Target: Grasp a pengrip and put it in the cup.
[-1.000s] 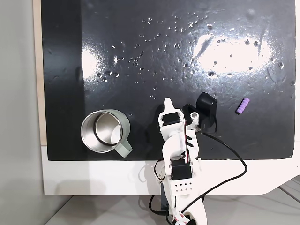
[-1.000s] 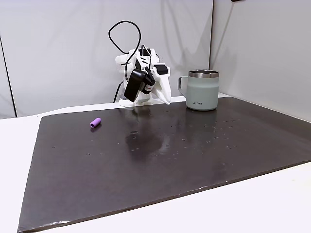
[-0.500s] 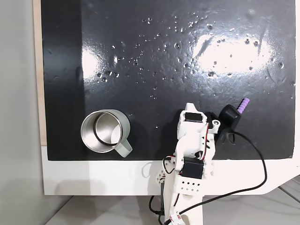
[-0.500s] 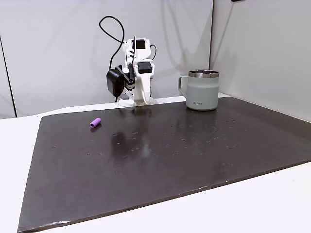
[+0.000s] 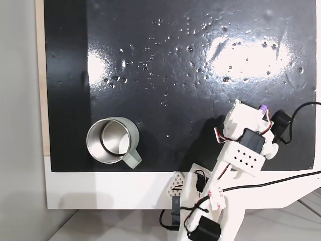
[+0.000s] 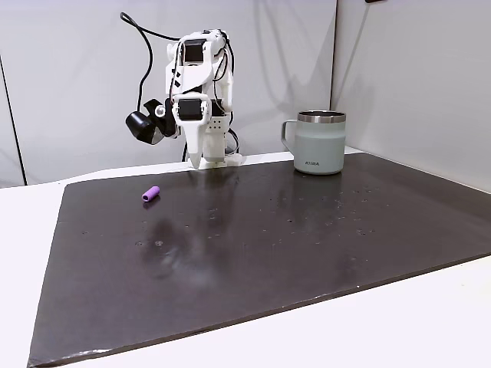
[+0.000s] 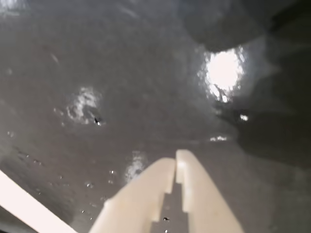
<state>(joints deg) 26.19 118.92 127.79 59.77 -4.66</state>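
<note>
The pengrip [image 6: 151, 193] is a small purple tube lying on the black mat [image 6: 253, 245], left of the arm in the side fixed view. From above, only its purple end [image 5: 264, 108] peeks out past the arm's head [image 5: 246, 135]. My gripper [image 6: 195, 162] hangs point-down above the mat, behind and to the right of the pengrip and apart from it. In the wrist view its pale fingers [image 7: 175, 163] are pressed together with nothing between them. The cup [image 6: 318, 144], a steel mug with a grey-green handle, stands upright at the mat's far right; from above the cup [image 5: 113, 140] sits at the lower left.
A black camera [image 6: 146, 126] and its cable [image 5: 293, 113] stick out from the wrist. The mat ends at a white table edge [image 5: 110, 188] beside the arm's base. Grey walls [image 6: 414, 77] stand behind and to the right of the cup.
The arm has swung away from the cup toward the pengrip. From above, its head now covers most of the pengrip. The gripper stays shut.
</note>
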